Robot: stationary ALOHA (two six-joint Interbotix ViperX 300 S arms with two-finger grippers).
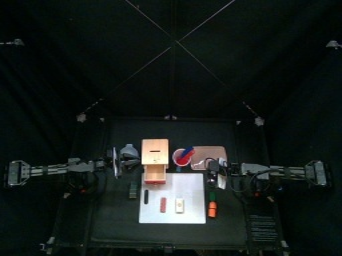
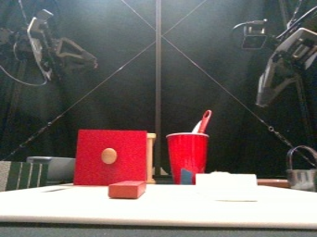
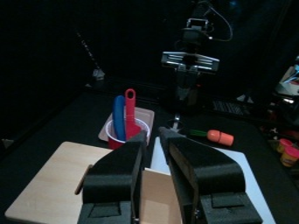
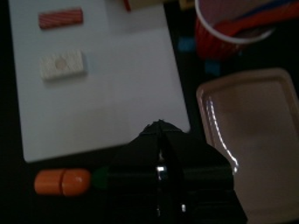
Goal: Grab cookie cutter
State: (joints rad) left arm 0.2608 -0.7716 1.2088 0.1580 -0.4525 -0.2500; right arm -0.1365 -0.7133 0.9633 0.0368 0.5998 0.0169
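Red cup, one tray, several small pieces

On and beside the white sheet (image 4: 117, 87) lie several small pieces, among them one red (image 4: 61, 17) and one white (image 4: 61, 64) at the upper left of the right wrist frame, and one orange (image 4: 61, 181) at the lower left. Which of them is the cookie cutter, I cannot tell. One red cup (image 4: 239, 31) stands at the upper right, with one tray (image 4: 251, 114) below it. The left gripper (image 3: 156, 144) has its jaws somewhat apart over one wooden box (image 3: 59, 179) and grasps nothing. The right gripper (image 4: 160, 127) has its jaws together, empty.

Two black jointed arms (image 1: 54, 170) (image 1: 287, 175), pale fittings at joints, looped cables behind. Blocky matte-black jaws on left gripper (image 3: 156, 171); glossy black on right gripper (image 4: 163, 150).
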